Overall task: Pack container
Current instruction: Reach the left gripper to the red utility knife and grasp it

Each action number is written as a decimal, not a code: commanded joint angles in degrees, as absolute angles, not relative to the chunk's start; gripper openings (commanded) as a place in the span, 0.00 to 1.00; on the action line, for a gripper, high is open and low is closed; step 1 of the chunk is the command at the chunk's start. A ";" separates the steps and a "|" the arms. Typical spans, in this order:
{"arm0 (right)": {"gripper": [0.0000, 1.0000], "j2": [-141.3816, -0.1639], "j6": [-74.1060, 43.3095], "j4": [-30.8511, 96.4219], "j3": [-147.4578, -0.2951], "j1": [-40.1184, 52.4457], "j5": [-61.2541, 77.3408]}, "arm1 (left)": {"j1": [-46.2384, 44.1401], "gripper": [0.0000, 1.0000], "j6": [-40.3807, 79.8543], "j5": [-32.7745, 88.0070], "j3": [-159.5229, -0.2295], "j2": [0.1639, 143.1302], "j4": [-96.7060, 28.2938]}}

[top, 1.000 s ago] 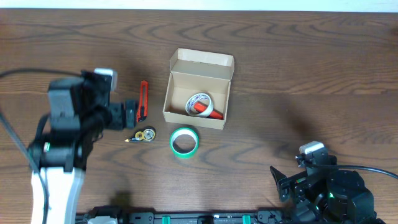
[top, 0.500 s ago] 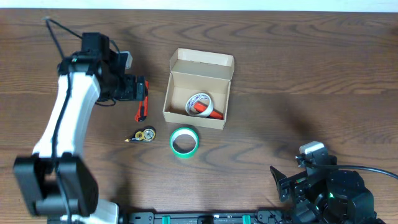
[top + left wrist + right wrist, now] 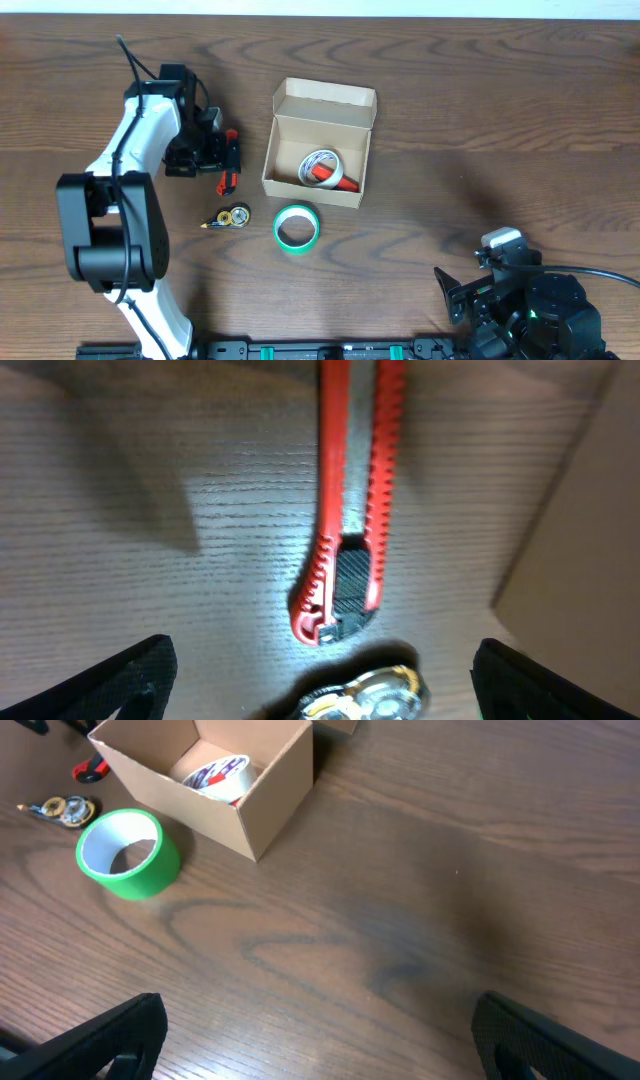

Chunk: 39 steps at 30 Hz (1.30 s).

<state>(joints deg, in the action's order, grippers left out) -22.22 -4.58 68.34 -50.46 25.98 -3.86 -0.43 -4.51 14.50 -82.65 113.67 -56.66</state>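
One shift, left jaws spread over cutter (image 3: 335,480)

- Dark brown wood-grain counter (image 3: 500,120) fills nearly the whole overhead view.
- Pale strip (image 3: 320,6) runs along its far edge.
- Black rail (image 3: 320,352) lines the near edge.
- Soft, even lighting.

Nothing can be read: the container (image 3: 325,97) shows plain cardboard, and no other thing bears legible marks.
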 commanded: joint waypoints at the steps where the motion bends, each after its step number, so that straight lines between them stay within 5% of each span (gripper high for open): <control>1: 0.99 -22.09 -5.32 68.38 -50.35 25.52 -4.29 | -1.87 0.95 -4.67 11.60 -84.25 116.16 -56.95; 15: 0.99 -22.09 -5.32 68.38 -50.35 25.52 -4.29 | -6.20 1.00 -3.60 7.55 -85.03 121.73 -56.66; 19: 0.99 -22.09 -5.34 68.38 -50.35 25.52 -4.29 | -6.39 0.93 -0.71 5.37 -85.01 122.37 -56.99; 24: 0.99 -22.09 -5.32 68.38 -50.35 25.52 -4.29 | -6.42 0.70 1.10 4.40 -85.01 122.58 -57.01; 39: 0.99 -22.09 -5.34 68.38 -50.35 25.52 -4.29 | -6.39 0.25 5.39 4.05 -85.01 122.58 -56.07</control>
<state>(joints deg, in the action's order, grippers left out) -22.22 -4.58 68.31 -50.46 25.98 -3.88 -6.44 3.81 4.89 -84.29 121.32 -56.62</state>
